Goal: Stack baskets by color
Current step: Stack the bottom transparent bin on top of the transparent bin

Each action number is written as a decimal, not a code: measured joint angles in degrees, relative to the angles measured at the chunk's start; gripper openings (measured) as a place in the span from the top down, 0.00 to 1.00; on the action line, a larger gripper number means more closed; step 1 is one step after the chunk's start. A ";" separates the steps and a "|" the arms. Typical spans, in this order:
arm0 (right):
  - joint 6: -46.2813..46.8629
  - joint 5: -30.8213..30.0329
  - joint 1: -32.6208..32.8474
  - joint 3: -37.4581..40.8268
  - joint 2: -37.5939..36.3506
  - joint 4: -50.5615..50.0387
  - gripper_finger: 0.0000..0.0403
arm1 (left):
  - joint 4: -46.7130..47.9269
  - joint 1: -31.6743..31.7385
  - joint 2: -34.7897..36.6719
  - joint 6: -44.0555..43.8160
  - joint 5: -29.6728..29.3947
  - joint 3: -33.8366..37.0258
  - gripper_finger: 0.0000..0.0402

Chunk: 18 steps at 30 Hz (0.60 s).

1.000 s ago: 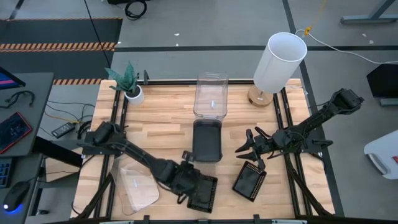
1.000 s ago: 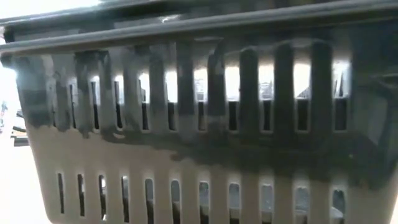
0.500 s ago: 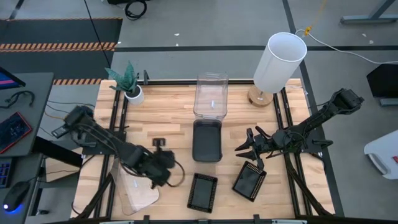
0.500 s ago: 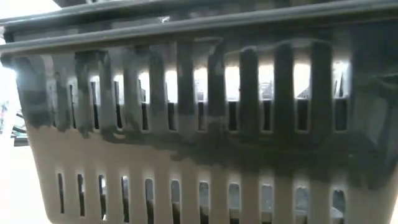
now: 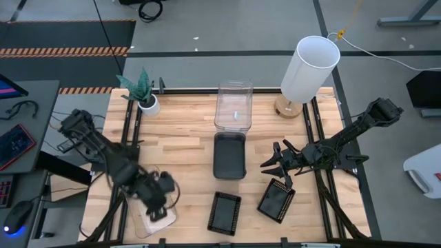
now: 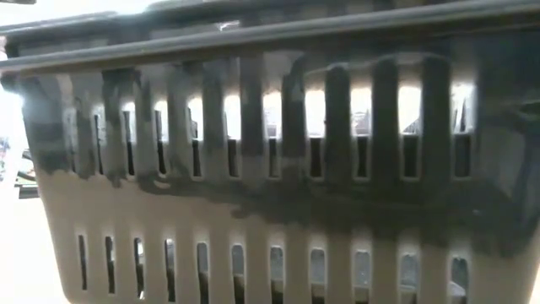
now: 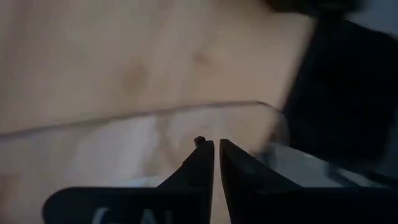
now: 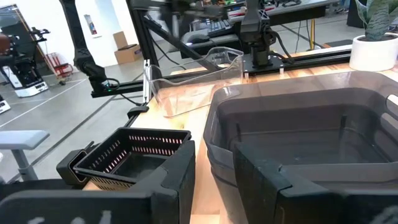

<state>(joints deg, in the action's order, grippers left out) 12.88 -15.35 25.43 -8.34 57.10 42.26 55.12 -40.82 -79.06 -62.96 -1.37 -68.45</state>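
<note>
A tall white cylinder lamp (image 5: pixel 310 69) stands at the far right of the wooden surface (image 5: pixel 186 141), with a small potted green plant (image 5: pixel 141 89) at the far left corner.

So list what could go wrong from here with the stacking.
1. The left gripper hangs over the clear basket with its jaws nearly together; it may only nudge that basket toward the nearby table edge.
2. The right gripper waits close to the grey basket and could clip it.
</note>
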 joint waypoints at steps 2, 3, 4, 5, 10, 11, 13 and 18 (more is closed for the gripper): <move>0.00 -0.02 0.00 0.00 0.00 0.02 0.72 | -5.29 -2.62 -0.84 -2.82 -0.13 0.00 0.90; 0.02 -0.01 -0.01 0.00 0.00 0.00 0.72 | -7.95 -3.90 -1.05 -4.04 -0.95 0.02 0.90; 0.02 0.00 0.00 0.00 0.00 0.02 0.72 | -10.61 -5.12 -1.44 -4.96 -2.03 -0.01 0.89; 0.01 -0.01 -0.01 0.00 0.00 0.01 0.72 | -13.42 -5.87 -2.05 -6.04 -2.71 -0.06 0.88; -1.50 -0.02 -0.01 0.00 0.00 0.00 0.72 | -15.51 -8.59 -4.68 -11.73 0.27 -0.45 0.84; -2.23 -0.02 -0.01 0.00 0.00 0.04 0.72 | -13.65 -8.61 -4.90 -12.88 1.70 -0.70 0.84; -3.70 -0.69 -0.28 0.00 0.00 0.12 0.72 | -8.50 -9.19 -4.97 -14.59 2.08 -0.80 0.86; -6.31 -1.57 -1.77 0.00 0.00 2.39 0.72 | 13.28 -10.86 -4.76 -16.02 -1.75 -1.67 0.93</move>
<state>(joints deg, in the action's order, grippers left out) 6.57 -16.93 23.66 -8.34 57.10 44.66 68.40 -51.69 -83.82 -78.98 -3.12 -70.12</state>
